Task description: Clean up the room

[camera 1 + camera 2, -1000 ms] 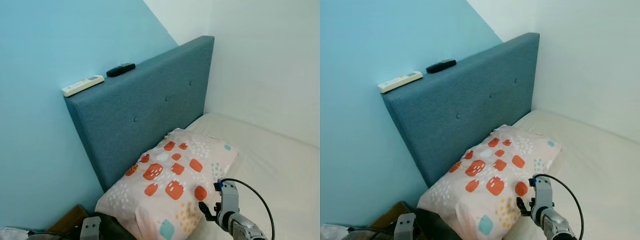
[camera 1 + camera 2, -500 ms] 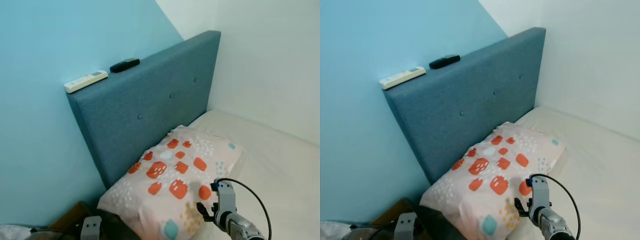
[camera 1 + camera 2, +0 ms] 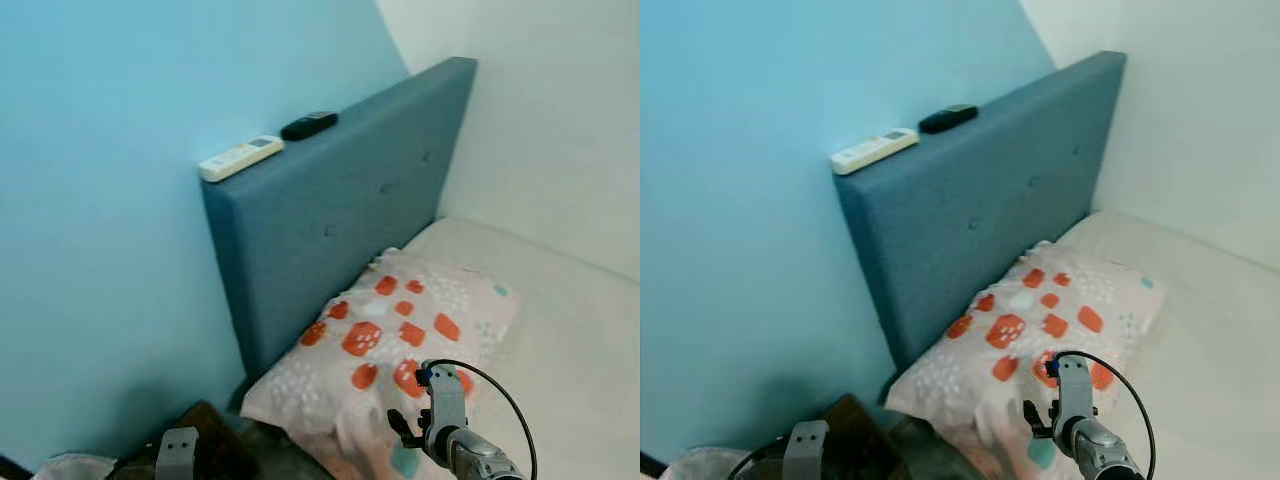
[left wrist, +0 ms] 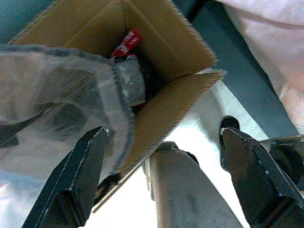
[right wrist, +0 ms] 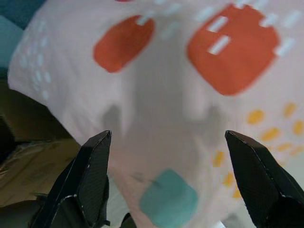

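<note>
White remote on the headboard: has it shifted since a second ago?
No. The white remote lies on the headboard top, just left of the black remote, as before; the camera turned.

A blue wall (image 3: 100,200) meets a white wall (image 3: 560,120). The headboard (image 3: 340,230) stands against the blue one, probably touching it.
</note>
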{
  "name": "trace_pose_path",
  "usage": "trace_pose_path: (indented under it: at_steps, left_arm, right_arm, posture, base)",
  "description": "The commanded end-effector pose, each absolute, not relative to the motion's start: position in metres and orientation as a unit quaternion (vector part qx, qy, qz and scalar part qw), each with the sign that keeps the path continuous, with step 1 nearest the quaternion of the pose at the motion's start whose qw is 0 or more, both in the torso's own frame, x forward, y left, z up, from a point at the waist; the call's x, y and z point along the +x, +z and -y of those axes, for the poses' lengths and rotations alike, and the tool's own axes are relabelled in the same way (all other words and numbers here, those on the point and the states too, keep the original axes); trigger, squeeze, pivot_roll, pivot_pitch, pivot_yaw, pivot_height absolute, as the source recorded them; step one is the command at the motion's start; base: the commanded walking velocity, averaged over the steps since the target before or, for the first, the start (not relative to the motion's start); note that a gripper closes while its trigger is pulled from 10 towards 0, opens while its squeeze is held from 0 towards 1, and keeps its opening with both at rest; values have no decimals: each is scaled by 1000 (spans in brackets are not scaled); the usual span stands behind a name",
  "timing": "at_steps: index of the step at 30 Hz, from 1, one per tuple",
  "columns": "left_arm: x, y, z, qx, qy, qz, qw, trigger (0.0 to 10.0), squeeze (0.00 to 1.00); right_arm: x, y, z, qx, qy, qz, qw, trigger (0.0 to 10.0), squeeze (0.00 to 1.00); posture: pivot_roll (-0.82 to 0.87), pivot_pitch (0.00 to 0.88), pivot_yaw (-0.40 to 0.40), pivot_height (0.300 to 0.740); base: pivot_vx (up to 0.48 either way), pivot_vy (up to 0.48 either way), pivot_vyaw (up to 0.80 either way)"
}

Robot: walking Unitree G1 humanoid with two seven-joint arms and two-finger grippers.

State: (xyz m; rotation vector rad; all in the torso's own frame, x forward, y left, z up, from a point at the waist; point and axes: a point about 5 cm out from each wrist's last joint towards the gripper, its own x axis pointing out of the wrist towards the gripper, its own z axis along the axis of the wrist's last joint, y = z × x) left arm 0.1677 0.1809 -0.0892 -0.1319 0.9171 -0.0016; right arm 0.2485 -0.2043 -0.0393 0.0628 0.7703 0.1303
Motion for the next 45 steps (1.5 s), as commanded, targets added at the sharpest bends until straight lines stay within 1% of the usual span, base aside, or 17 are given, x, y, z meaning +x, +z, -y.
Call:
trace_pose_path:
  at_steps: [1, 4, 7, 12, 13, 15, 17, 18, 22, 26, 28, 29, 31, 32, 34, 36, 45]
  left_arm:
    - [166, -90, -181, -59, -1, -446, 893, 10000, 0]
    - [167, -90, -180, -58, -4, -445, 894, 10000, 0]
    - [172, -87, -174, -51, -25, -434, 899, 10000, 0]
    - [189, -79, -165, -49, -56, -401, 913, 10000, 0]
    - [189, -79, -165, -49, -56, -401, 913, 10000, 0]
    - [202, -71, -160, -45, -75, -378, 922, 10000, 0]
    - [206, -69, -158, -42, -80, -371, 924, 10000, 0]
    - [211, -66, -157, -41, -87, -361, 928, 10000, 0]
    - [217, -62, -155, -39, -96, -349, 932, 10000, 0]
    - [219, -60, -154, -36, -100, -344, 933, 10000, 0]
    - [225, -55, -152, -27, -112, -328, 937, 10000, 0]
    - [225, -55, -152, -27, -112, -328, 937, 10000, 0]
    - [234, -49, -153, -23, -116, -309, 944, 10000, 0]
    - [234, -49, -153, -23, -116, -309, 944, 10000, 0]
    - [242, -42, -157, -27, -111, -290, 950, 10000, 0]
    - [242, -42, -157, -27, -111, -290, 950, 10000, 0]
    - [254, -33, -158, -33, -107, -266, 958, 10000, 0]
  right_arm:
    - [244, -42, 209, 30, 57, -384, 921, 10000, 0]
    - [246, -40, 213, 35, 45, -379, 924, 10000, 0]
    - [251, -35, 221, 49, 13, -374, 926, 10000, 0]
    - [263, -22, 232, 75, -17, -335, 939, 10000, 0]
    - [263, -22, 232, 75, -17, -335, 939, 10000, 0]
    - [269, -16, 236, 102, -30, -317, 942, 10000, 0]
    - [270, -15, 236, 109, -33, -313, 943, 10000, 0]
    - [272, -13, 238, 121, -42, -307, 943, 10000, 0]
    - [272, -12, 241, 133, -57, -303, 942, 10000, 0]
    - [270, -13, 244, 133, -68, -306, 940, 10000, 0]
    - [266, -13, 255, 154, -101, -302, 935, 10000, 0]
    - [266, -13, 255, 154, -101, -302, 935, 10000, 0]
    - [261, -12, 269, 182, -130, -289, 931, 10000, 0]
    - [261, -12, 269, 182, -130, -289, 931, 10000, 0]
    - [260, -9, 278, 193, -142, -279, 930, 10000, 0]
    - [260, -9, 278, 193, -142, -279, 930, 10000, 0]
    - [264, 0, 286, 208, -140, -259, 933, 10000, 0]
  posture:
    - [-114, 0, 13, 737]
    - [-114, 0, 13, 737]
    - [-112, 0, 13, 737]
    - [-102, 0, 15, 712]
    - [-102, 0, 15, 712]
    - [-97, 0, 16, 697]
    - [-94, 0, 17, 692]
    - [-93, 1, 19, 682]
    - [-92, 10, 25, 667]
    - [-92, 10, 25, 662]
    - [-90, 21, 30, 652]
    - [-90, 21, 30, 652]
    - [-88, 35, 37, 642]
    - [-88, 35, 37, 642]
    - [-90, 39, 39, 632]
    - [-90, 39, 39, 632]
    - [-91, 48, 36, 607]
  base:
    - [0, 0, 0]
    - [0, 0, 0]
    - [0, 0, 0]
    - [0, 0, 0]
    - [0, 0, 0]
    - [0, 0, 0]
    - [0, 0, 0]
    - [0, 0, 0]
    - [0, 0, 0]
    - [0, 0, 0]
    - [0, 0, 0]
    - [0, 0, 0]
    - [0, 0, 0]
    - [0, 0, 0]
    - [0, 0, 0]
    - [0, 0, 0]
    - [0, 0, 0]
